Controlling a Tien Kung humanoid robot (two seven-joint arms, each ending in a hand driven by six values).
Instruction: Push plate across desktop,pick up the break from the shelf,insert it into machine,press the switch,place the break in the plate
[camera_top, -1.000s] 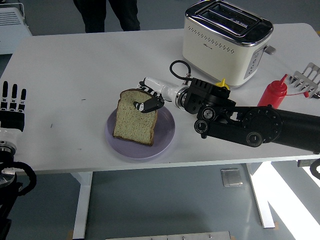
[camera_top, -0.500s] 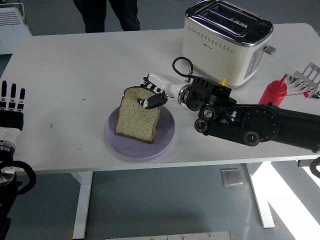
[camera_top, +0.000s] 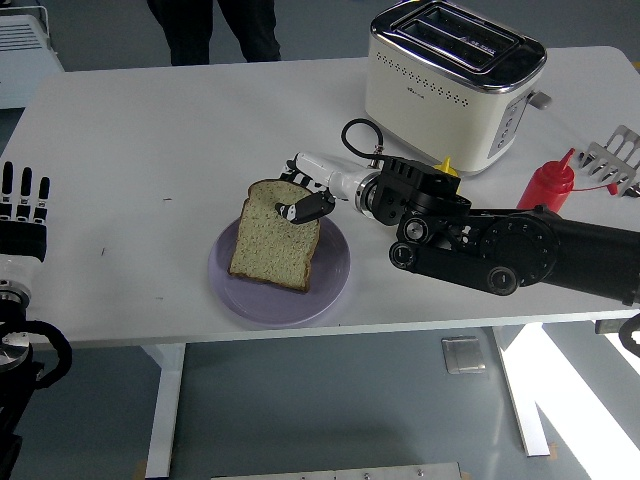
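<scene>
Barely shifted since half a second ago: bread slice (camera_top: 272, 236) a touch lower and nearer over the plate (camera_top: 280, 268), right hand (camera_top: 300, 198) along with it; a full second back, much the same spot as now. Left hand (camera_top: 22, 212) unmoved.

Nearest, at the left edge of the tabletop (camera_top: 150, 140): left hand raised, fingers straight up and spread, holding nothing. Next, one lilac plate near the front edge, carrying the single slice of bread, lower crust on the plate, top leaning up toward the right hand. Right hand reaching in from the right on a long black arm, pinching the slice at its upper right corner, one dark fingertip on the face of the bread and white fingers behind it. Just behind the wrist, one small yellow object (camera_top: 448, 165), mostly hidden. Further right, one red squeeze bottle (camera_top: 546, 188) upright, and beyond it one metal rack (camera_top: 613, 159) at the right edge. Farther back, one cream toaster (camera_top: 453, 82) with two top slots, both empty, side lever toward the right. At the far side, one person (camera_top: 215, 28) standing, only dark legs in view, hands not visible.
</scene>
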